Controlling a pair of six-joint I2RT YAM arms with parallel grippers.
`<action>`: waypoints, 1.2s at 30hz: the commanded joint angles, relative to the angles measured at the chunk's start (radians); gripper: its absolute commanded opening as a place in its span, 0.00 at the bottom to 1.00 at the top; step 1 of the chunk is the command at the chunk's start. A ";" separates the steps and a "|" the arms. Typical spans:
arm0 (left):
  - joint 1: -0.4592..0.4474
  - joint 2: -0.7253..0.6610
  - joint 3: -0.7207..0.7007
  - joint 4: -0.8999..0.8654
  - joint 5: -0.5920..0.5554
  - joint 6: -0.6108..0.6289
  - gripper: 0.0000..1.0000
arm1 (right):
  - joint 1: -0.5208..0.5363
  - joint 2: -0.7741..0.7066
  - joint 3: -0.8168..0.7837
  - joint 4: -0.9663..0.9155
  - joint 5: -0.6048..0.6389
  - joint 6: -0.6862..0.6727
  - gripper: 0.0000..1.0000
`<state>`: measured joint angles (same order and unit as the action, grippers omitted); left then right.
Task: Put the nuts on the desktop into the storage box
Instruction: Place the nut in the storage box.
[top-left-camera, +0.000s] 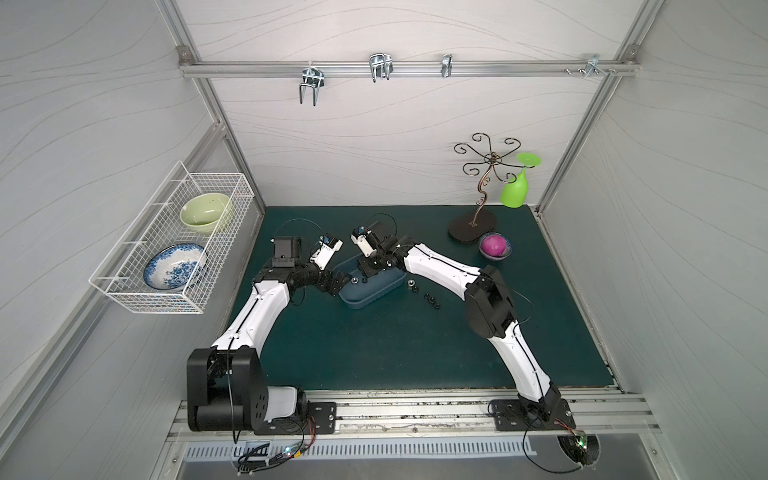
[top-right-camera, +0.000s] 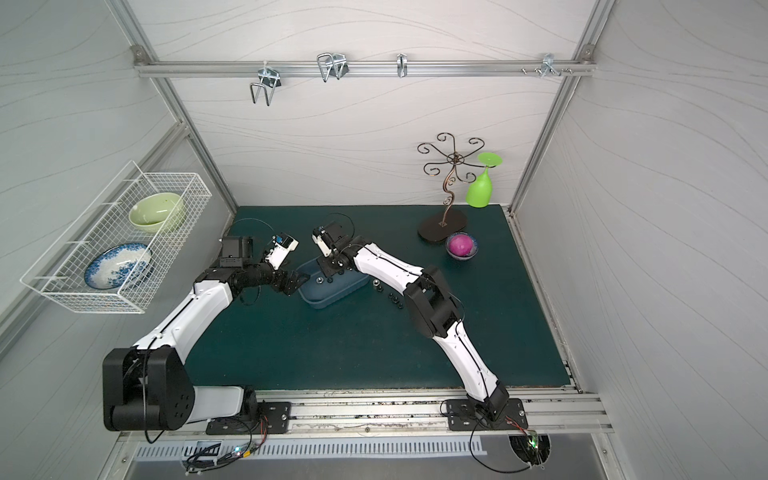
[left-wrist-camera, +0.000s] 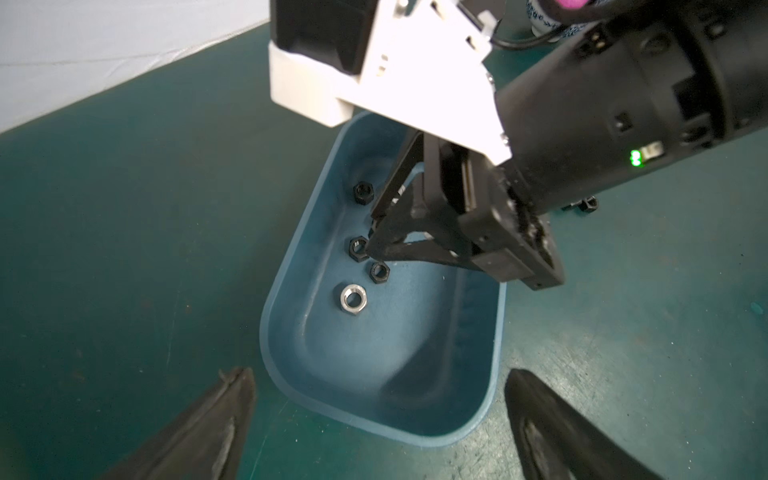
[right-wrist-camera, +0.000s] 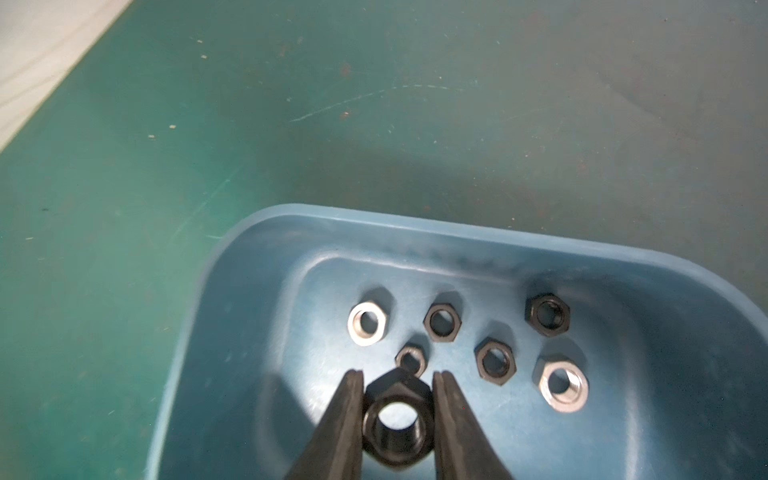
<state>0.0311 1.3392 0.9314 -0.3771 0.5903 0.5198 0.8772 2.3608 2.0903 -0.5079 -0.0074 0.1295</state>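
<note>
You see a white wire basket on the left wall, with a green bowl and a blue-patterned bowl inside. A green glass hangs inverted on a metal stand; near its base, a magenta ball sits in a small bowl.

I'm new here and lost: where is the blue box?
In both top views the storage box sits near the middle of the desktop, under the right gripper, loose nuts just to its right.

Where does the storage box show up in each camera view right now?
In a top view: storage box near the centre.
In a top view: storage box just left of centre.
Left wrist: centre.
Right wrist: lower right.
Shared landmark: right gripper holding a black nut over the box.
</note>
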 joint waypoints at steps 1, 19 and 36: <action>0.007 0.018 -0.008 0.012 0.015 -0.003 0.99 | -0.001 0.035 0.027 0.042 0.050 -0.012 0.27; 0.009 0.028 -0.008 -0.004 0.022 -0.002 0.99 | -0.032 0.203 0.162 0.034 0.101 -0.058 0.25; 0.009 0.028 -0.006 -0.014 0.029 0.000 0.99 | -0.028 0.185 0.143 0.036 0.120 -0.083 0.39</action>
<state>0.0330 1.3609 0.9150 -0.3897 0.5953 0.5198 0.8455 2.5649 2.2261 -0.4778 0.1120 0.0544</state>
